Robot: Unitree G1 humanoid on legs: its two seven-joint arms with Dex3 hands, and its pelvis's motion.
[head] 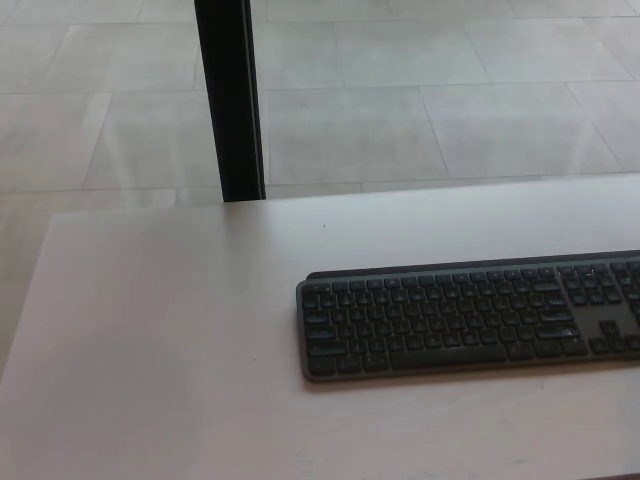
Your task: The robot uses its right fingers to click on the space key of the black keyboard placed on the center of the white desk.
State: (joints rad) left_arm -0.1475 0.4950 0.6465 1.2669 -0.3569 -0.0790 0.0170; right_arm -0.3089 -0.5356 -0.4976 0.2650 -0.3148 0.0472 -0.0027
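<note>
Matt black plastic keyboard (470, 315); smooth white desk (150, 330).

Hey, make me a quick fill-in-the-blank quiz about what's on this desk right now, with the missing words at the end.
1. The keyboard on the white desk is ____ in colour.
2. The keyboard's ____ end runs off the picture's edge.
3. The number of robot hands in view is ____.
4. Beyond the desk's far edge stands a vertical black ____.

Missing words: black; right; zero; post
</note>
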